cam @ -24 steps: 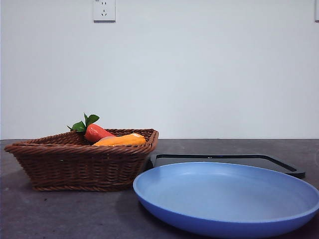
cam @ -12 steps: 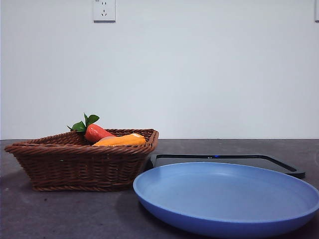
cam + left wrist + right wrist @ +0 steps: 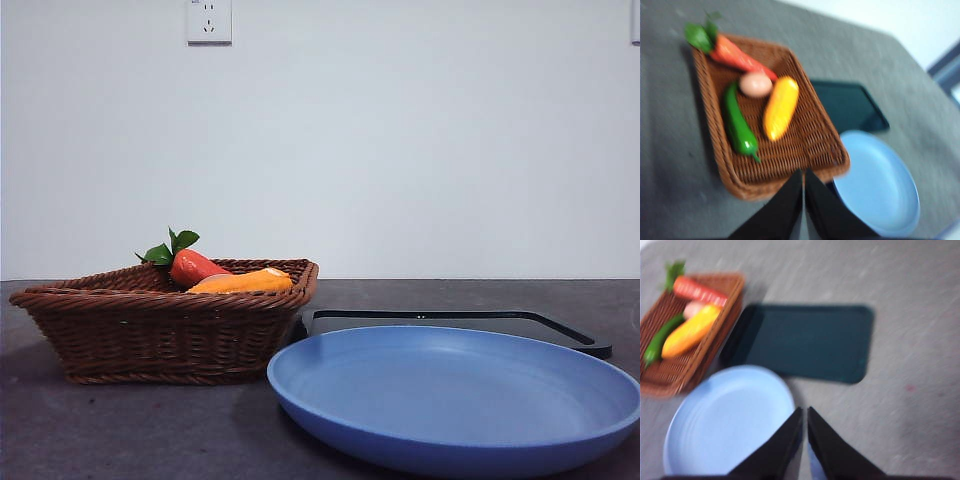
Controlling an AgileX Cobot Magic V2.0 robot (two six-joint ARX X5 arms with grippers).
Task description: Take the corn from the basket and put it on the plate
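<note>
Corn [image 3: 780, 107]: lies loose in basket [image 3: 810, 145], beside egg [image 3: 756, 84], not yet grasped. Plate [image 3: 455, 400]: bare, at basket's 3 o'clock. Left gripper [image 3: 803, 181], right gripper [image 3: 804, 418]: fingers clenched, empty, high above desk [image 3: 920, 315].

Glossy yellow corn [image 3: 780, 107] lying in brown wicker basket [image 3: 816, 146], empty light-blue plate [image 3: 455, 400] just beside

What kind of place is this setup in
Likely an indoor lab or test bench, not a real kitchen: a bare grey table against a plain white wall with a socket, set with a basket of toy-looking vegetables, a plate and a black tray.
</note>
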